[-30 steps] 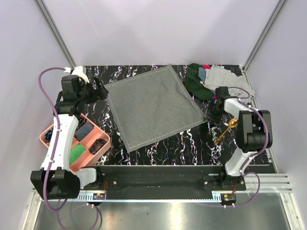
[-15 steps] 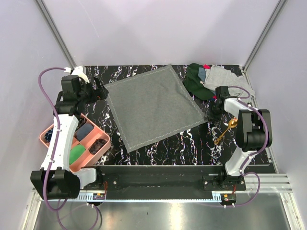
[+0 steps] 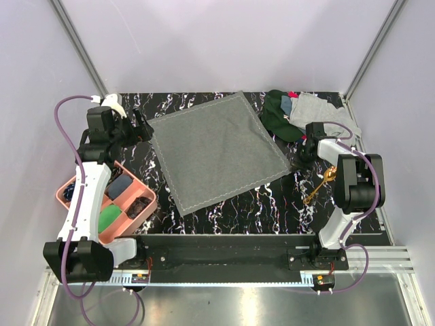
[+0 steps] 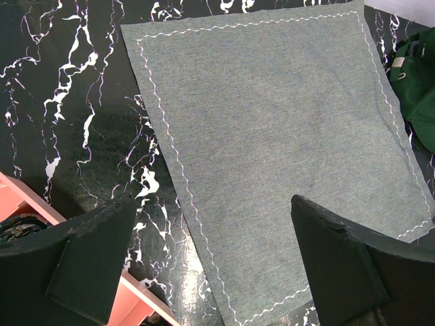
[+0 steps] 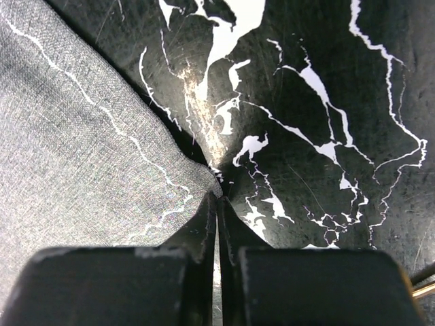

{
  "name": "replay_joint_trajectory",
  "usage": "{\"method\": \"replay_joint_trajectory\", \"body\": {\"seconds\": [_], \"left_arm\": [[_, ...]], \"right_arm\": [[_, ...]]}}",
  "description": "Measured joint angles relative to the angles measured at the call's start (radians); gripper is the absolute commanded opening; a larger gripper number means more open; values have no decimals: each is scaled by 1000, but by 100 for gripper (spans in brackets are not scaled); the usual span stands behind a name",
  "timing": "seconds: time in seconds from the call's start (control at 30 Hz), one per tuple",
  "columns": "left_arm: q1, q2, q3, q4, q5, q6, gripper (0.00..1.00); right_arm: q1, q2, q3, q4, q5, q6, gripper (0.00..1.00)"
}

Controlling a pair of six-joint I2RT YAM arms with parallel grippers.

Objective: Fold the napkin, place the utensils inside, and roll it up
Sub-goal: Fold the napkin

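The grey napkin point(image 3: 217, 149) lies spread flat on the black marbled table, one corner pointing right. My right gripper point(image 3: 302, 161) is down at that right corner. In the right wrist view its jaws point(image 5: 217, 197) are pressed together, with the tip of the napkin point(image 5: 88, 149) bunched into them. A gold spoon point(image 3: 321, 187) lies on the table just left of that arm. My left gripper point(image 3: 145, 129) hovers open at the napkin's left side. The napkin point(image 4: 272, 136) fills the left wrist view beyond the wide-apart fingers, and nothing is between them point(image 4: 212, 204).
A heap of green, grey and blue cloths point(image 3: 299, 112) sits at the back right, just behind the right gripper. A pink compartment tray point(image 3: 68, 187) with small items stands at the front left, under the left arm. Walls close in the table's sides and back.
The right gripper's jaws have closed at the napkin's right corner, and its wrist has shifted slightly. The left arm and the napkin's spread have not moved.
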Motion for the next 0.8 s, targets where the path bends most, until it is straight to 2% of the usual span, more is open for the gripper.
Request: {"method": "replay_joint_trajectory", "body": {"seconds": [0.33, 0.53, 0.63, 0.8], "left_arm": [[0, 0, 0, 0, 0, 0, 99], [0, 0, 0, 0, 1, 0, 99], [0, 0, 0, 0, 3, 0, 99], [0, 0, 0, 0, 14, 0, 99]], "right_arm": [[0, -75, 8, -40, -43, -25, 0], [50, -98, 140, -48, -49, -17, 0], [117, -45, 248, -44, -50, -7, 0], [250, 150, 462, -40, -56, 18, 0]]}}
